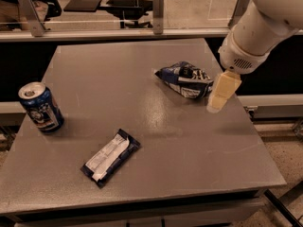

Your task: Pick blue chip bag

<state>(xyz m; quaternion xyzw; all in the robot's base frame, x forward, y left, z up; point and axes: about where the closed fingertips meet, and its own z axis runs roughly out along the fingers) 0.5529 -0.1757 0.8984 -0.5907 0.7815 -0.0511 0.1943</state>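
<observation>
The blue chip bag (183, 79), crumpled dark-blue foil with white print, lies on the grey table (142, 126) right of centre toward the back. My gripper (221, 92) hangs from the white arm at the upper right, just to the right of the bag's right tip and close above the table. Only one cream-coloured finger shows, pointing down and to the left.
A blue soda can (40, 107) stands at the table's left edge. A flat dark-blue bar wrapper with a white label (110, 156) lies front of centre. A rail with posts (158, 6) runs behind the table. The table's right edge is close below the gripper.
</observation>
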